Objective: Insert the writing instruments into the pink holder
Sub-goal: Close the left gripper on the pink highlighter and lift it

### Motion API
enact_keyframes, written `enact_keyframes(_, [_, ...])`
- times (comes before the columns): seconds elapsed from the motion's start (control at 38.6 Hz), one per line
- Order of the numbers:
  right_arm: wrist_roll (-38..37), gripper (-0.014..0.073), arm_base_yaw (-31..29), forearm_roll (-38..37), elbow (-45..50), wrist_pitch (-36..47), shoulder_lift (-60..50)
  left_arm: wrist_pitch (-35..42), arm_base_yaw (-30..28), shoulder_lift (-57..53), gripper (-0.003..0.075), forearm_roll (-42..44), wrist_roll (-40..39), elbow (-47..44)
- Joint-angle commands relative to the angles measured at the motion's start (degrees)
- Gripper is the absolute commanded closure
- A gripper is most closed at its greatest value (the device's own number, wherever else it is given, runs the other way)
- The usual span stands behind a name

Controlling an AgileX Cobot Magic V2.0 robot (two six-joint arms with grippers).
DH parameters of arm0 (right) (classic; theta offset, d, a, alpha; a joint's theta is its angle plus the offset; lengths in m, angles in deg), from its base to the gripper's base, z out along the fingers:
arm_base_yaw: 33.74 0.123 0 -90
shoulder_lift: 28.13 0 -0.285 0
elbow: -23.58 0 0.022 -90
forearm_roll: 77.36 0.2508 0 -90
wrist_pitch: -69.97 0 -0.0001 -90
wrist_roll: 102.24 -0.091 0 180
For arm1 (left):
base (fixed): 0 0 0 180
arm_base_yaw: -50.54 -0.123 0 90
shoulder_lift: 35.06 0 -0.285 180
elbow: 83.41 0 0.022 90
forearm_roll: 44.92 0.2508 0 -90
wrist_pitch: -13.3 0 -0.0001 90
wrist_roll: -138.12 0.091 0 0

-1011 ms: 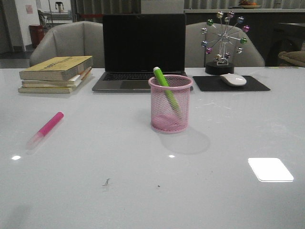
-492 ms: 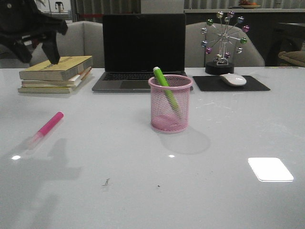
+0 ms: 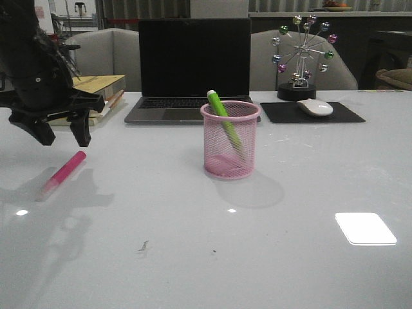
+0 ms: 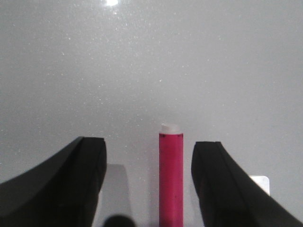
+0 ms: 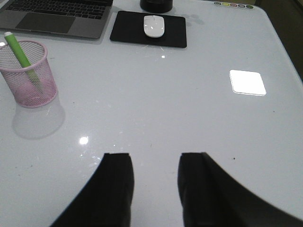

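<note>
Glossy white tabletop: pink holder near middle, green marker leaning inside. Magenta marker flat near left edge, under left fingers, spread wide, empty. Right fingers apart, holding nothing, above bare surface.

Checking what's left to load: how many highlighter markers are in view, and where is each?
2. The lime green marker stands tilted inside the pink holder. The magenta-pink marker lies on the table, under the open left gripper. None seems hidden.
</note>
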Motion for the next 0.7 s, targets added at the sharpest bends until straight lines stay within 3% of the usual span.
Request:
enact_keyframes(0.0, [-0.17,0.0223,-0.41,-0.83,-1.54,4.22,0.36,2.4,0.44,-2.19,0.0264,-0.65,-0.36,1.97])
enact_keyframes(0.49, [-0.17,0.0223,-0.41,-0.88,-1.54,4.16,0.36,1.55,0.54,1.46,0.0268,-2.85,-0.36,1.97])
enact_keyframes(0.67, [-0.17,0.0223,-0.41,-0.88,-1.54,4.16,0.36,-1.22,0.56,3.37,0.0399,-2.84,-0.36,1.97])
